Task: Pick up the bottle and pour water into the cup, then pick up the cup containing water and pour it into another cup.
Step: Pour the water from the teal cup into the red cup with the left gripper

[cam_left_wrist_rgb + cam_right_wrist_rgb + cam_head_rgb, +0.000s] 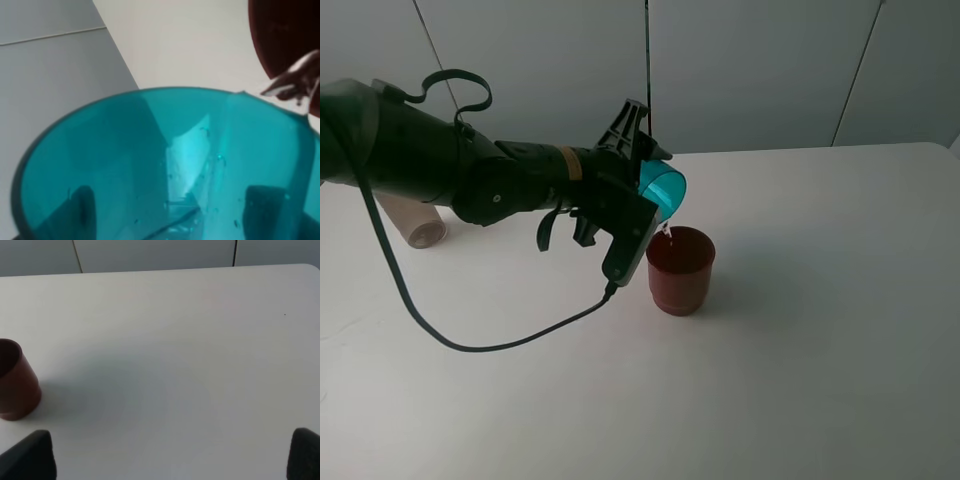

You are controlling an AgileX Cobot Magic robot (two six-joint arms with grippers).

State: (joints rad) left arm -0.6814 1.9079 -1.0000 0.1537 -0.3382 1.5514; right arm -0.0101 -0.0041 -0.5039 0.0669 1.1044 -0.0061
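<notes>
Exterior high shows my left gripper (pixel 642 160) clenched on the teal cup (pixel 663 190), pouring into the red cup (pixel 680 270); next I'd right it; right jaws spread, empty.

The cup (pixel 665 190) is translucent teal plastic, smooth and glossy, with small droplets clinging to its inner wall (pixel 200 165). The other cup (pixel 680 268) is opaque dark red plastic with a soft sheen. The table (pixel 820 330) has a matt, smooth white surface. The left gripper (pixel 642 160) is black matt plastic, its cable (pixel 470 345) rubbery black.
</notes>
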